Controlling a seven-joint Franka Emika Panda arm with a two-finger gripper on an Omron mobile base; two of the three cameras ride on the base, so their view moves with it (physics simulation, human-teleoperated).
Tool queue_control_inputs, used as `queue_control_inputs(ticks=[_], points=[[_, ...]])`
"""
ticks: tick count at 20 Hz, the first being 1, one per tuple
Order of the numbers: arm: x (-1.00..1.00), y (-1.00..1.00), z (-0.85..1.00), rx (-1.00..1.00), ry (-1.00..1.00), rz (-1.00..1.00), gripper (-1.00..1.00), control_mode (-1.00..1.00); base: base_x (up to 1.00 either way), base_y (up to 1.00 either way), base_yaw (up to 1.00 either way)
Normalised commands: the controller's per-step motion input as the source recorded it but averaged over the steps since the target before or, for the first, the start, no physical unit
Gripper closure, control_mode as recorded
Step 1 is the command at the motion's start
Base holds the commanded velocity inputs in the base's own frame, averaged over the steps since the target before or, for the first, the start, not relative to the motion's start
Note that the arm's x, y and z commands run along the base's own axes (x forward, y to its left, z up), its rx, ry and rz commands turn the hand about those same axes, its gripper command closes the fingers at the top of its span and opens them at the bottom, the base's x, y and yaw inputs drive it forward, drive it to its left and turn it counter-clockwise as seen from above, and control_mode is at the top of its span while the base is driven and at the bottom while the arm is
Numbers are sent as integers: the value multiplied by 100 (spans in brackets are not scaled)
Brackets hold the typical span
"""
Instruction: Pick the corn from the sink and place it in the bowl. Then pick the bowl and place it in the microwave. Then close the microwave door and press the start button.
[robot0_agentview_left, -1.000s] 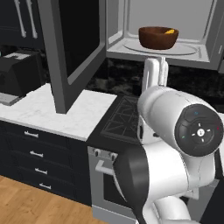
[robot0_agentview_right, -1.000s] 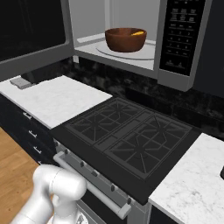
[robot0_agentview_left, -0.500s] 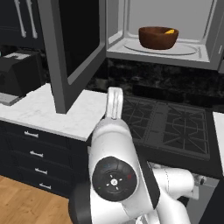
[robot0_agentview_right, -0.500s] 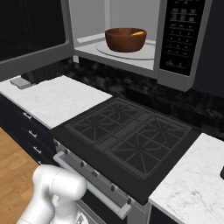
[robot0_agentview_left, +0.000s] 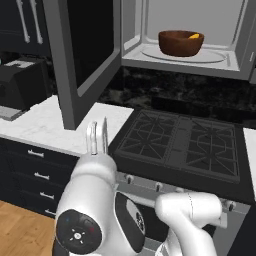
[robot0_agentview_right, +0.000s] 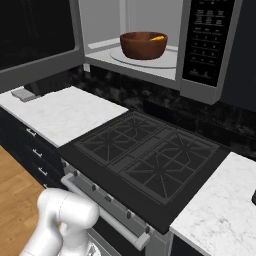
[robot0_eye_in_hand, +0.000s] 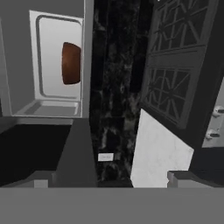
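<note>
The reddish-brown bowl (robot0_agentview_left: 181, 43) (robot0_agentview_right: 144, 45) stands on the glass turntable inside the open microwave (robot0_agentview_left: 230, 20) (robot0_agentview_right: 100, 30). The yellow corn (robot0_agentview_left: 194, 36) (robot0_agentview_right: 157, 38) lies in it, at its rim. The microwave door (robot0_agentview_left: 82, 55) (robot0_agentview_right: 40, 67) hangs wide open to the left. My gripper (robot0_agentview_left: 98, 128) points forward, open and holding nothing, low over the counter's front edge, below and in front of the door's free edge. In the hand view, rolled sideways, the bowl (robot0_eye_in_hand: 71, 63) is far ahead and the gripper (robot0_eye_in_hand: 111, 181) is open. The sink is out of view.
A black gas stove (robot0_agentview_left: 180, 145) (robot0_agentview_right: 145, 160) lies under the microwave, with white marble counter (robot0_agentview_left: 40, 125) (robot0_agentview_right: 65, 112) to its left. A black appliance (robot0_agentview_left: 20, 82) stands at the far left. The microwave's button strip (robot0_agentview_right: 206, 37) is on its right side.
The arm has swung left and down, carrying the open gripper from just under the microwave opening to a spot near the counter edge below the door. Bowl and corn are unmoved.
</note>
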Motion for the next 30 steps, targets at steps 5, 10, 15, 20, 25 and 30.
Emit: queue_control_inputs(ticks=[5,10,15,20,25,30], points=[[39,72,-34,-6,-6,-7,-100,-100,0,0,0],[39,62,-34,0,-5,-10,-100,-100,0,0,0],[38,74,-41,1,-4,-9,-100,-100,0,0,0],[64,71,-20,7,0,-11,-100,-100,0,0,0],[84,77,-1,7,0,-12,-100,-100,0,0,0],[87,88,-7,6,-1,-12,-100,-100,0,0,0]])
